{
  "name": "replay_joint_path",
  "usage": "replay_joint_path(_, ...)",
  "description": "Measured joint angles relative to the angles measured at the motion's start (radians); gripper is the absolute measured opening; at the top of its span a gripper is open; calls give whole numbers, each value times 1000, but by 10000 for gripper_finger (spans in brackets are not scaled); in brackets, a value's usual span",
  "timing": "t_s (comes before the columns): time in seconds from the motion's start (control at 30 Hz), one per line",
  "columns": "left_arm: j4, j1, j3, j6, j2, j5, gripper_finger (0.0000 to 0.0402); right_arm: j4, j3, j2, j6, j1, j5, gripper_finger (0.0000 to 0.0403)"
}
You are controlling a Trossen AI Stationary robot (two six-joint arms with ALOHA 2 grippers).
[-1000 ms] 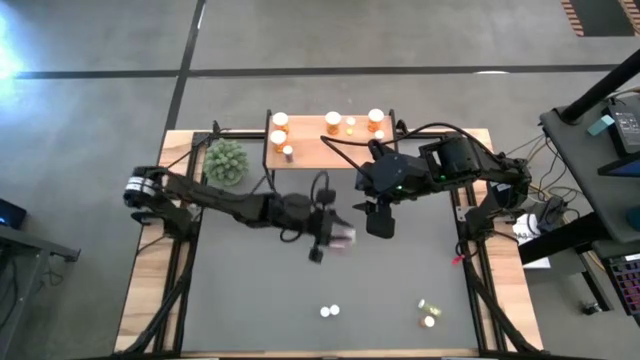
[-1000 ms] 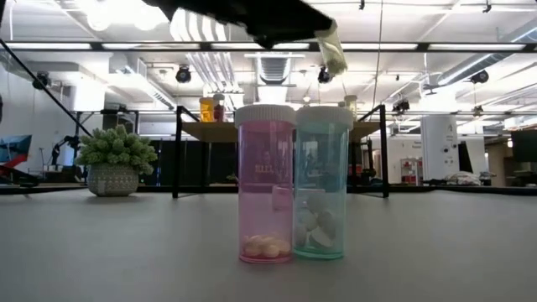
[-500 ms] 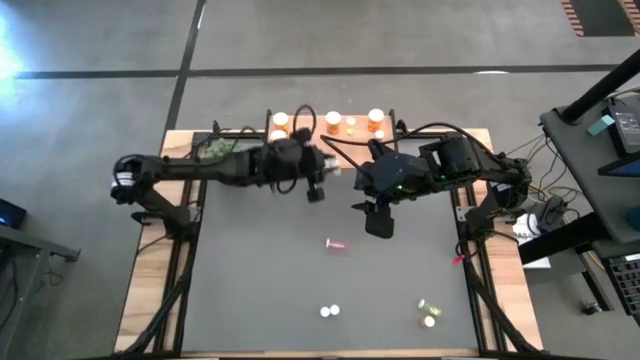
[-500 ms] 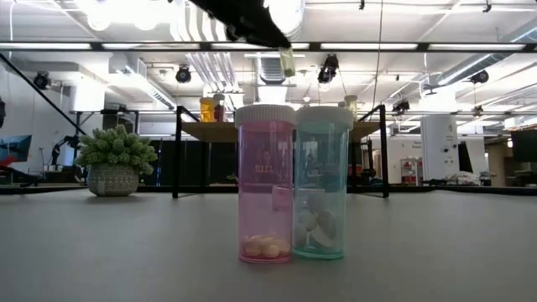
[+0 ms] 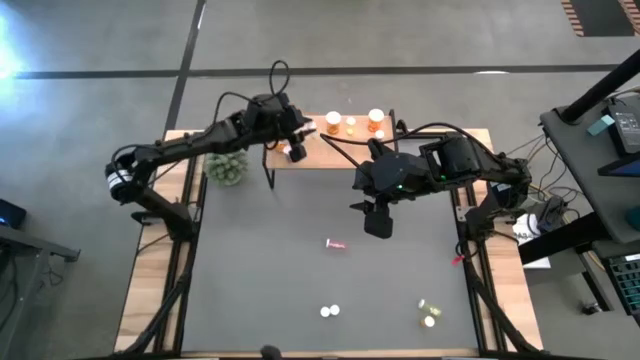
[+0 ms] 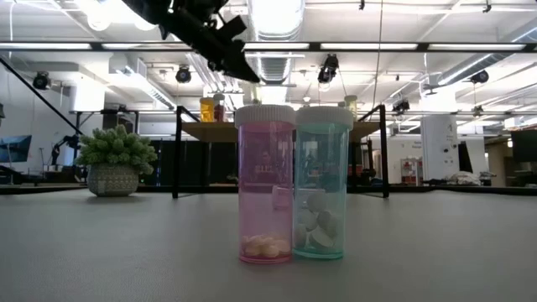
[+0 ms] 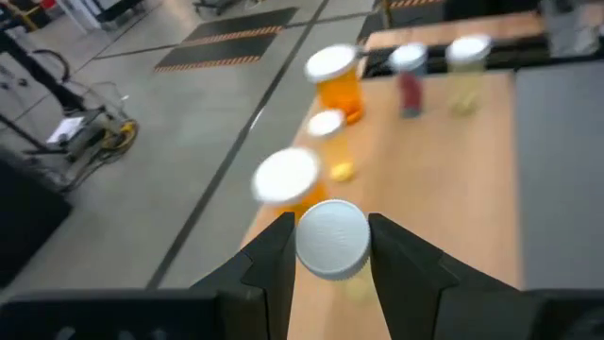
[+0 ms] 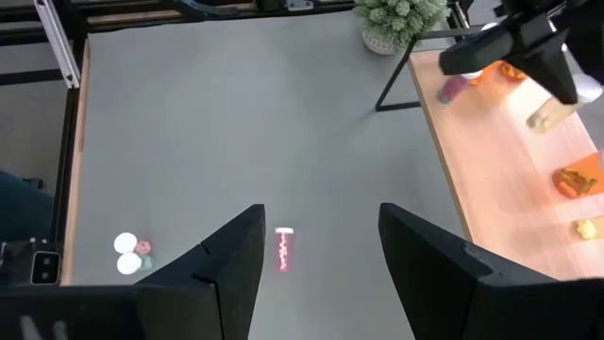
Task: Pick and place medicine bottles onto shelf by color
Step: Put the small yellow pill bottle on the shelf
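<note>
Nearest the table's front edge, a pink bottle (image 6: 266,184) and a pale teal bottle (image 6: 320,183) are standing upright, touching side by side, each with a white cap. Off to the right near that same edge, two small yellow-green bottles (image 5: 427,313) are sitting close together. Farther in, around the middle of the dark mat (image 5: 250,270), a small pink bottle lying on its side (image 5: 336,243) is resting alone. Just beyond it, my right gripper (image 5: 377,222) is hanging above the mat with its fingers spread apart and nothing between them. At the far edge, my left gripper (image 5: 296,150) is reaching over the left end of the shelf (image 5: 340,150), its fingers (image 7: 269,269) clamping a small bottle with a white cap (image 7: 331,239) and a pale body. On the shelf ahead, orange bottles (image 7: 337,83) and one dark red bottle (image 7: 410,77) are standing upright. Left of the shelf, a green plant (image 5: 226,166) is sitting in its pot.
</note>
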Motion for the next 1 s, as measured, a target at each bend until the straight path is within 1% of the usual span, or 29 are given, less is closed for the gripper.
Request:
replay_joint_path(0.17, -7, 56, -3, 49, 13, 3, 105, 0, 0, 0, 0, 0, 0, 199)
replay_joint_path(0.47, -13, 113, -5, 52, 68, 31, 105, 0, 0, 0, 0, 0, 0, 199)
replay_joint_path(1.0, 11, 146, -4, 20, 94, 26, 105, 0, 0, 0, 0, 0, 0, 199)
